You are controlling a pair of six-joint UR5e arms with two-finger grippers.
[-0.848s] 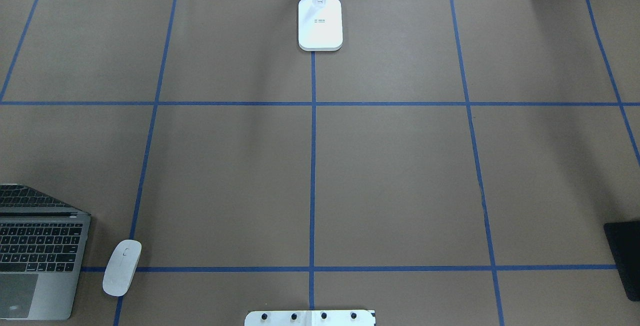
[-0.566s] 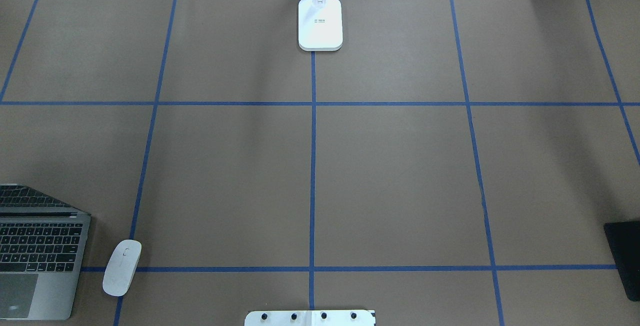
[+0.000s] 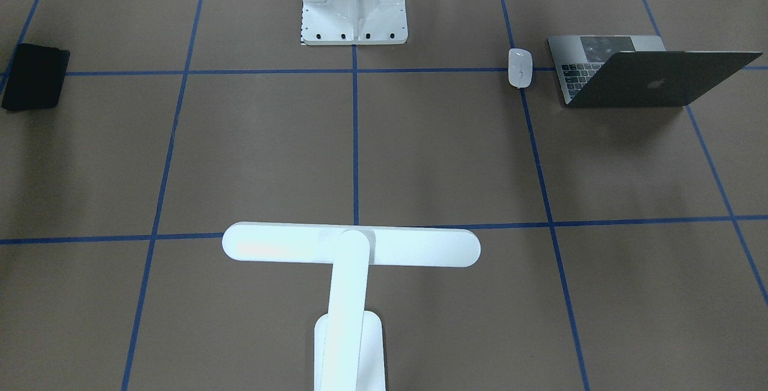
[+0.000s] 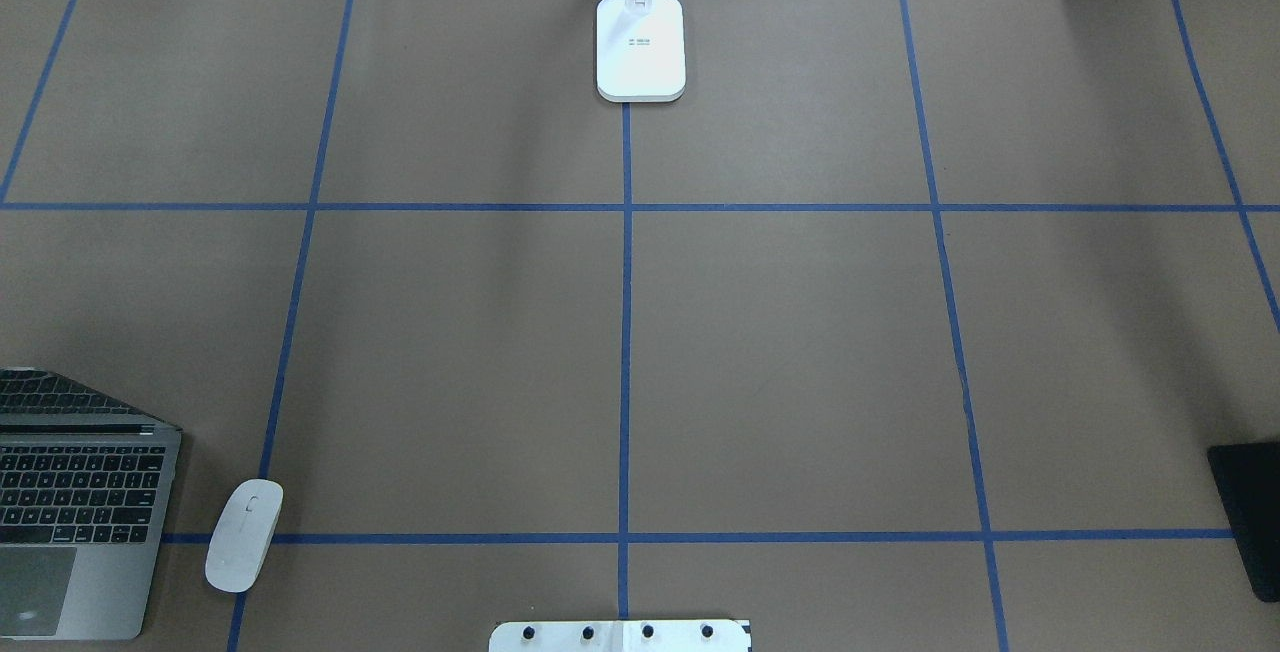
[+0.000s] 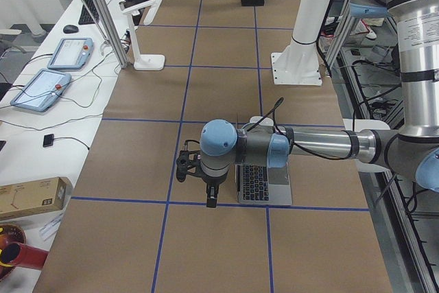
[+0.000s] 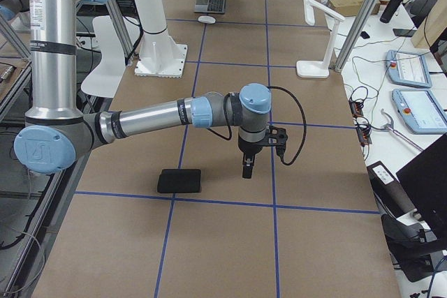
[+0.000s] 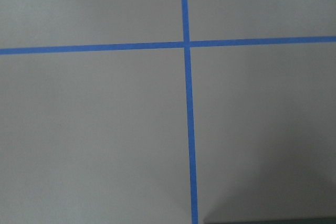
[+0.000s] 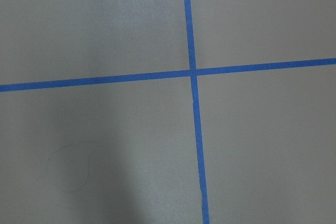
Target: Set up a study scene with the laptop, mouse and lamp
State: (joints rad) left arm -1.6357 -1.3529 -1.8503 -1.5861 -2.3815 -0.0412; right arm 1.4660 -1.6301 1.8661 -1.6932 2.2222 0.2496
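Worktop: we see a worktop (image 4: 800,332) covered in brown paper, ruled into squares by blue tape lines (image 4: 625,332).
Laptop: the laptop (image 4: 70,502) stands open at the near left corner, keys showing, lid tilted back.
Mouse: the mouse (image 4: 244,535) lies just right of the laptop, apart from it, over a tape crossing.
Lamp: the lamp (image 3: 351,247) stands at the far middle edge, its light bar (image 3: 276,244) crosswise above the paper.
Left pincer: the left pincer (image 5: 212,199) points down near the laptop; we cannot tell whether it is spread or pressed together.
Right pincer: the right pincer (image 6: 246,167) points down near a black mat (image 6: 179,180); again we cannot tell.
Pedestal: a white bolted pedestal (image 3: 354,1) stands at the near middle edge.
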